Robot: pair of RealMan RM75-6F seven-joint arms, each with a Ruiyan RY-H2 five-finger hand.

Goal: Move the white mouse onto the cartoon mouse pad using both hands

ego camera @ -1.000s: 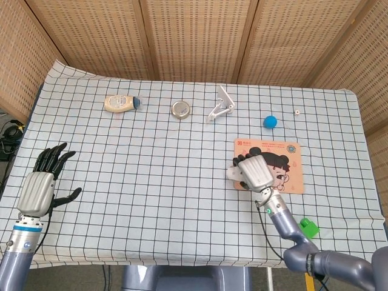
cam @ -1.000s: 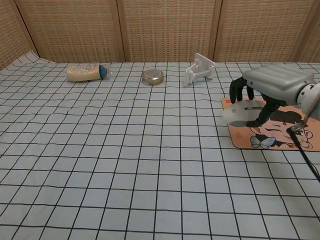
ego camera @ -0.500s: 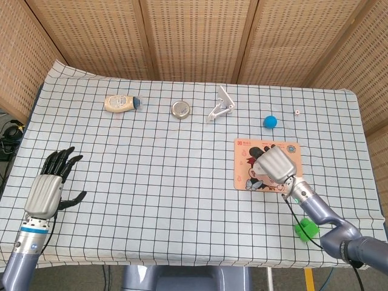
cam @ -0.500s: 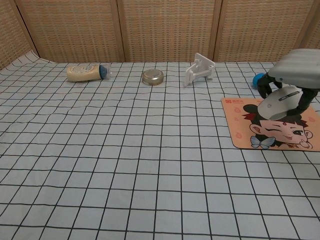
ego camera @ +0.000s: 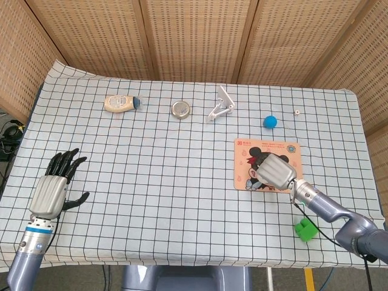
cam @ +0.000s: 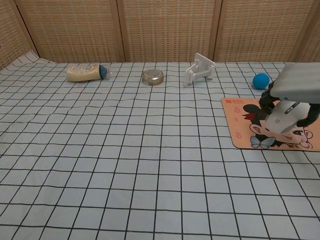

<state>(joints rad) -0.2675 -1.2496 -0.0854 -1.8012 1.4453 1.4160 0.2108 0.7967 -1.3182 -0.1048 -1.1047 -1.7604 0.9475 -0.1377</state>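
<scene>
White mouse (cam: 283, 118) held by right hand (ego camera: 276, 171) over cartoon mouse pad (cam: 240, 131).

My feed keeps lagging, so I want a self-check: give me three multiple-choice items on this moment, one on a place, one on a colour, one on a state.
1. Where is the white mouse?
A. beside the metal tin
B. over the cartoon mouse pad
C. at the table's left edge

2. What colour is the ball behind the pad?
A. blue
B. red
C. yellow

3. How is the left hand?
A. holding the bottle
B. pressing the pad
C. holding nothing, fingers apart

Answers: 1 B, the chest view shows the right hand holding the mouse over the pad's picture. 2 A, it shows blue in both views. 3 C, the head view shows it free at the table's left.
</scene>
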